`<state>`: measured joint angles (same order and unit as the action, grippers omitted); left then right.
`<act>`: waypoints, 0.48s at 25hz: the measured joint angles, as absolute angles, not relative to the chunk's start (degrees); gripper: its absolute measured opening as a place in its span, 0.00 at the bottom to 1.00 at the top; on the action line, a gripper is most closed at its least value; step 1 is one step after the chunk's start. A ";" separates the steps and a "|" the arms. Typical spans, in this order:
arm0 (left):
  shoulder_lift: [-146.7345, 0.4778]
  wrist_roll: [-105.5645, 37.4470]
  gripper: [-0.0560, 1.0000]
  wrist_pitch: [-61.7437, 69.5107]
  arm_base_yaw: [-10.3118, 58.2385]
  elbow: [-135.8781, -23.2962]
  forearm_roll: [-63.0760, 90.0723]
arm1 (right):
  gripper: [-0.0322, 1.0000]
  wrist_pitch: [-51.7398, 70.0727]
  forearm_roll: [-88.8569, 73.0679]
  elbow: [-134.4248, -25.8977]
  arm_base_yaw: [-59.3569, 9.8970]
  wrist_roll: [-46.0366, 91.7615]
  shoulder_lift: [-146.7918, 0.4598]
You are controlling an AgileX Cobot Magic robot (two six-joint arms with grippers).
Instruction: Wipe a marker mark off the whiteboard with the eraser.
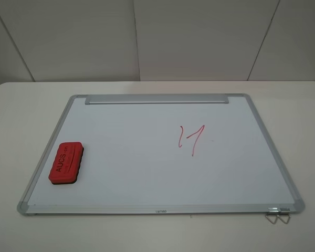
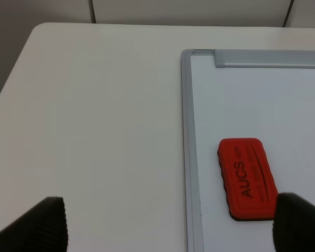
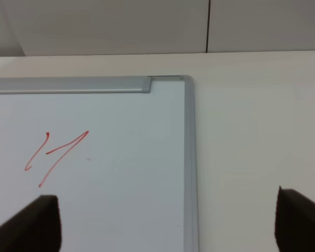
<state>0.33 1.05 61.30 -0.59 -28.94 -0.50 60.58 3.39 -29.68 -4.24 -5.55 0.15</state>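
Red eraser lies flat on the whiteboard, lettering up, close to the board's left edge and toward its near-left corner; long axis runs roughly along that left edge, tilted slightly. Whiteboard sits flat on the white table, tray strip along its far edge. Only mark visible is a red pair of slanted strokes right of the board's middle, well apart from the eraser; no letter-shaped mark shows in any view, so I cannot say which mark is meant beyond this one. Left claw: fingers wide apart, empty, hovering short of the board, pointing forward toward its left frame edge; the eraser lies just ahead of it, beside the inner fingertip, which overlaps its near end in the wrist view. Right claw: fingers also wide apart, empty, short of the board, pointing forward toward its right frame edge, strokes ahead on its inner side. Judgement: left arm is clearly nearer the eraser; gripping across the short sides would need the claw shifted inward over the board. Neither arm appears in the high view. Eraser underside not visible; a small metal clip at the near-right corner is hard to make out.
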 joint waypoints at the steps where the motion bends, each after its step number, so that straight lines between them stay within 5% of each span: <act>1: 0.33 1.05 0.79 61.30 -0.53 -28.94 -0.38 | 0.73 60.58 3.39 -29.68 -4.24 -5.55 0.15; 12: 0.33 1.20 0.79 61.30 -0.53 -28.94 0.00 | 0.73 60.58 3.39 -29.68 -4.24 -5.55 0.15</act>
